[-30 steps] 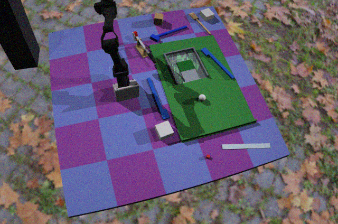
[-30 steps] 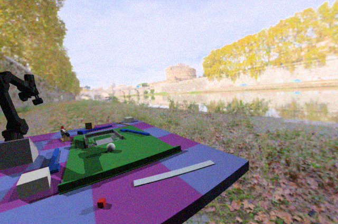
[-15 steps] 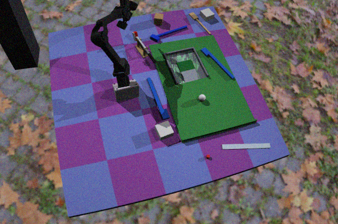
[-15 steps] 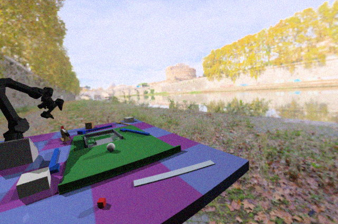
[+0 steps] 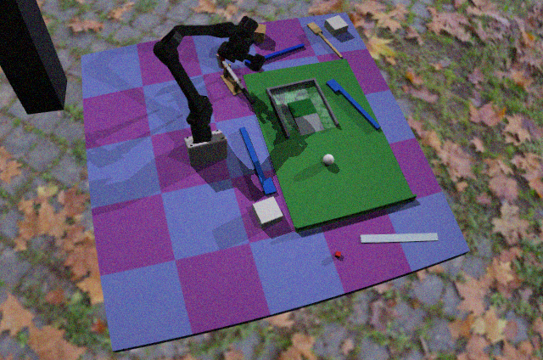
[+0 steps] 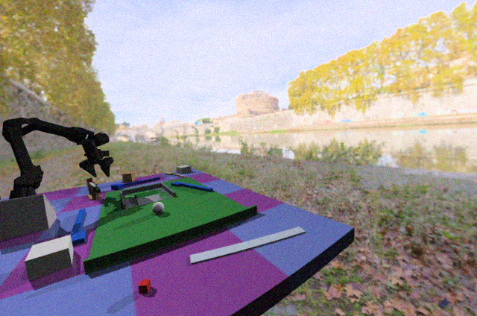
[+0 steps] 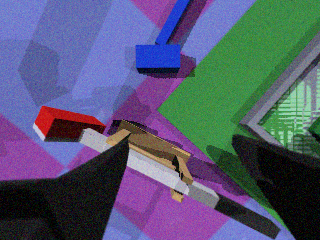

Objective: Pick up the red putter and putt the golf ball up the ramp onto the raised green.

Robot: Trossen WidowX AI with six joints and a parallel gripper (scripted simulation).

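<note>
The putter (image 5: pixel 229 70) (image 7: pixel 155 165) rests on a wooden stand (image 5: pixel 228 84) (image 7: pixel 150 141); it has a red head, pale shaft and black grip. My gripper (image 5: pixel 239 64) (image 6: pixel 100 176) (image 7: pixel 179 142) is open and empty above it. In the wrist view the left finger overlaps the shaft, with the red head beyond it at the left. The white golf ball (image 5: pixel 327 159) (image 6: pixel 157 207) sits on the green platform (image 5: pixel 346 189) (image 6: pixel 185 224) (image 7: pixel 205 70). A grey-walled frame (image 5: pixel 327 103) (image 7: pixel 281 89) encloses a dark green square (image 5: pixel 301 107) and a grey slope (image 5: pixel 309 124).
Blue putter-like sticks lie left of the platform (image 5: pixel 253 156), on its right side (image 5: pixel 357 105) and behind it (image 5: pixel 285 52). White blocks (image 5: pixel 267 210) (image 5: pixel 336 24), a wooden stick (image 5: pixel 328 43), a brown block (image 5: pixel 260 31), a pale strip (image 5: pixel 399 238) and a red cube (image 5: pixel 338 254) surround it.
</note>
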